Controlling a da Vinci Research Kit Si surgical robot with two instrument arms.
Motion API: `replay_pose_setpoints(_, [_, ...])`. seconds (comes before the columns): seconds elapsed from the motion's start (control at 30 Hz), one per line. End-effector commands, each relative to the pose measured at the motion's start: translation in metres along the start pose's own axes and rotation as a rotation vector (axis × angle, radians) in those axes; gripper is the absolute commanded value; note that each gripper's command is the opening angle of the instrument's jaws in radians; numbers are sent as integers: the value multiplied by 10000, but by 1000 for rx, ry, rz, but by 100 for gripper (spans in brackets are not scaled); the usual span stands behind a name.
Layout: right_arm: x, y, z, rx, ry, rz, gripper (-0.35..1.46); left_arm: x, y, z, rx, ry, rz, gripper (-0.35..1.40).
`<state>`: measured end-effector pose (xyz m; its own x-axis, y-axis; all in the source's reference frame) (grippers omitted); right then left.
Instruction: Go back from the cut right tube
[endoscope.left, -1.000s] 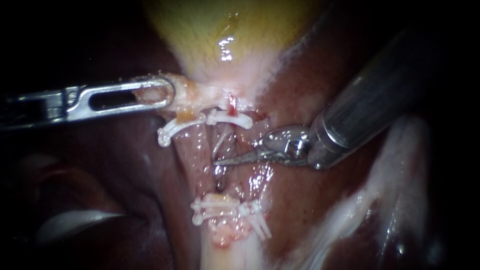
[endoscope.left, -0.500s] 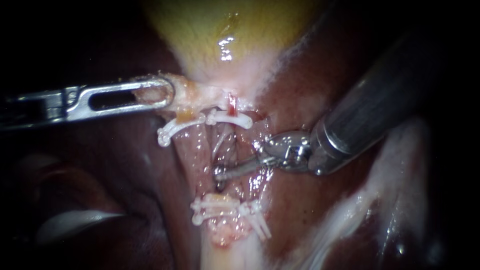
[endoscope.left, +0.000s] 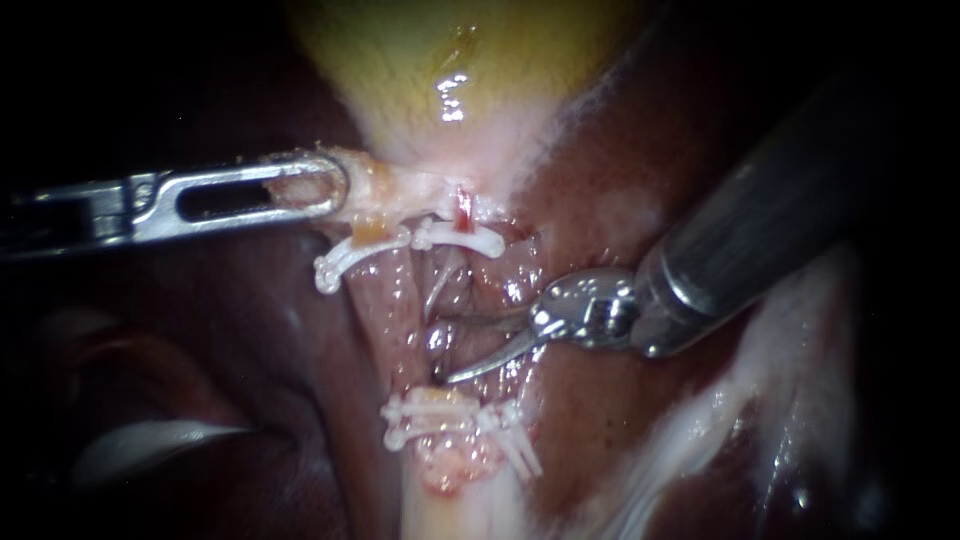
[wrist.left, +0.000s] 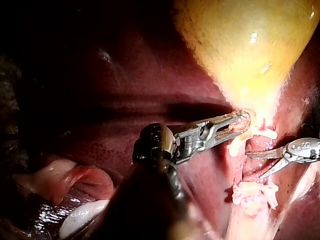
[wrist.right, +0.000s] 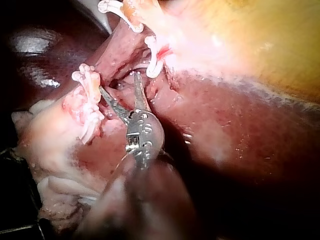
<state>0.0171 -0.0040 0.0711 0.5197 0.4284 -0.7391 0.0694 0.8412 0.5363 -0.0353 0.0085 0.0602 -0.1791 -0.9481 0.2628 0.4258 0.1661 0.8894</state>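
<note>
Zero grip noticed in right instrument's hand (endoscope.left: 445, 350), spread wide beside cut right tube (endoscope.left: 463, 210). Looked soft, slick, tear-prone; wouldn't grab except near a clip (endoscope.left: 460, 238). Spotted left instrument's hand (endoscope.left: 320, 185) clamped on tissue (endoscope.left: 395, 190).

The gallbladder (endoscope.left: 450, 60) is glossy yellow-green, fading to whitish pink at its neck. The liver (endoscope.left: 590, 440) is dark red-brown. The clips (endoscope.left: 430, 412) are white. The left instrument (endoscope.left: 335, 185) is bright silver, the right instrument (endoscope.left: 448, 350) silver-tipped with a grey shaft.
</note>
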Motion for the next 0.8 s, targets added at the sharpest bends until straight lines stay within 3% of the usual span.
replay_pose_setpoints(0.03, [3, -1, -9, -35, -3, -30, 138, 0, 0, 0, 0, 0, 0, -35])
replay_pose_setpoints(0.13, [14, -3, -29, -106, -20, -80, 143, 0, 0, 0, 0, 0, 0, -35])
replay_pose_setpoints(0.4, [26, -12, -81, -192, -65, -162, 143, 0, 1, 1, 0, 0, 0, -35])
replay_pose_setpoints(0.8, [12, -21, -116, -199, -80, -165, 143, 1, 2, 4, 0, -1, 1, -35])
